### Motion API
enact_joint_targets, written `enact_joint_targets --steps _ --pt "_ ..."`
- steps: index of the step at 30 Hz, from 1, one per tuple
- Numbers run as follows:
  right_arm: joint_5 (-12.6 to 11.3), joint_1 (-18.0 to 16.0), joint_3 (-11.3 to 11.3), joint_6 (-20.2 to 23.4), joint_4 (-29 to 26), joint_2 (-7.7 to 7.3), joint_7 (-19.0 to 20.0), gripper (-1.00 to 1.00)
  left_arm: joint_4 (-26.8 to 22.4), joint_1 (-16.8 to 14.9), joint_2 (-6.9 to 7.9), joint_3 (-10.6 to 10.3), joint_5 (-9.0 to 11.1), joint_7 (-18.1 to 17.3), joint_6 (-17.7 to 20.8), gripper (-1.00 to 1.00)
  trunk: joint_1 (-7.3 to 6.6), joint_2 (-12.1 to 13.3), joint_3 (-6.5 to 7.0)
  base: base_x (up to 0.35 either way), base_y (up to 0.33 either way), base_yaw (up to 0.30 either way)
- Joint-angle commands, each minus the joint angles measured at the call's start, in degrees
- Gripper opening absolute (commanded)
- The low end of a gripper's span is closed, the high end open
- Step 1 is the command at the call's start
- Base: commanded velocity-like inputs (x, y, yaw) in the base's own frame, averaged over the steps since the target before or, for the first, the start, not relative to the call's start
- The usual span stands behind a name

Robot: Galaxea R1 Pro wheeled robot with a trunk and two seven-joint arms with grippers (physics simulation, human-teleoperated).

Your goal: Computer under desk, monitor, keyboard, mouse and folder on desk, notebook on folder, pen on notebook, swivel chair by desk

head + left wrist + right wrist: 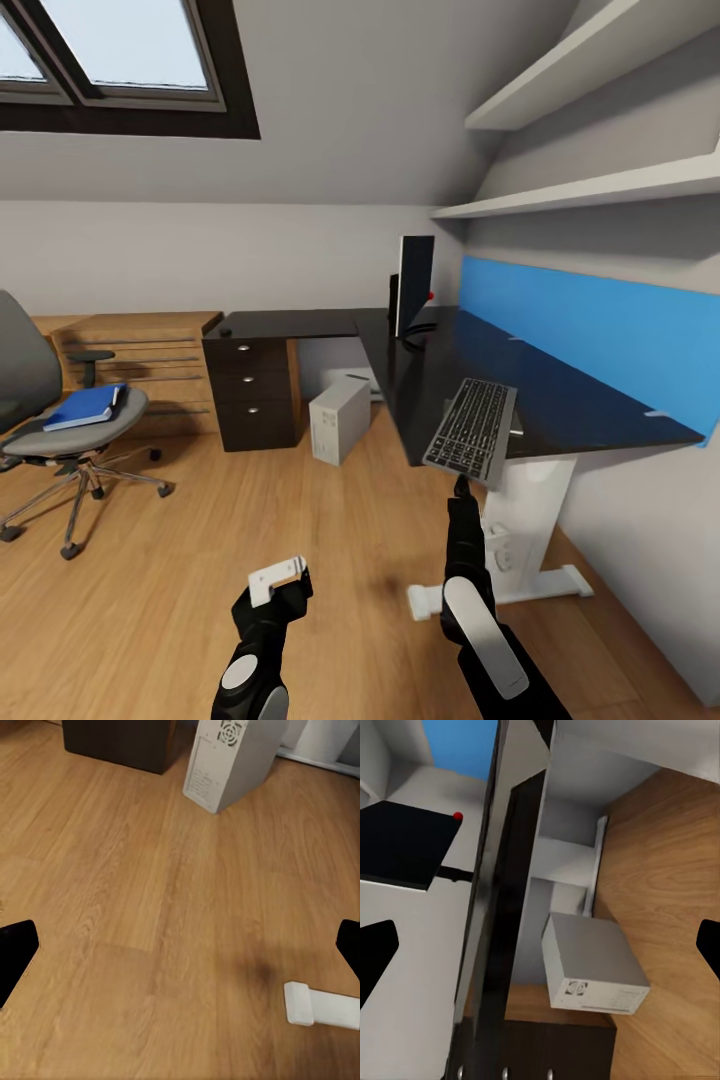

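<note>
The desk [560, 400] carries the monitor [414, 283] at its far end; the keyboard [472, 432] overhangs its near edge, tilted, above the right gripper [461, 487], whose grip I cannot tell. It could slide off. The left gripper [283, 580] hangs spread beside the desk.

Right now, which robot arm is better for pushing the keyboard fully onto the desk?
The right one, probably. The right gripper sits just under the keyboard, which overhangs the desk edge. The left gripper hangs low over the floor, farther from it.
</note>
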Motion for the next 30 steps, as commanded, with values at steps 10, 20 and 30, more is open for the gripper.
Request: enact_joint_targets --steps 10,20,30 --pt "-0.11 -0.05 0.11 -0.32 0.32 0.01 -0.18 1.0 -0.11 -0.04 0.02 -0.09 0.21 0.41 -0.72 1.0 0.0 -0.03 -0.06 0.023 0.063 0.0" --pt "-0.03 -0.05 -0.05 -0.35 0.33 -0.1 -0.12 1.0 -0.12 -0.04 0.02 -0.09 0.2 0.38 -0.78 1.0 0.0 -0.03 -0.06 0.093 0.01 0.0" --pt "0.16 -0.05 -0.38 -0.49 0.25 -0.19 -0.12 1.0 -0.12 -0.04 0.02 -0.09 0.13 0.39 -0.82 1.0 0.0 -0.03 -0.06 0.123 0.0 0.0"
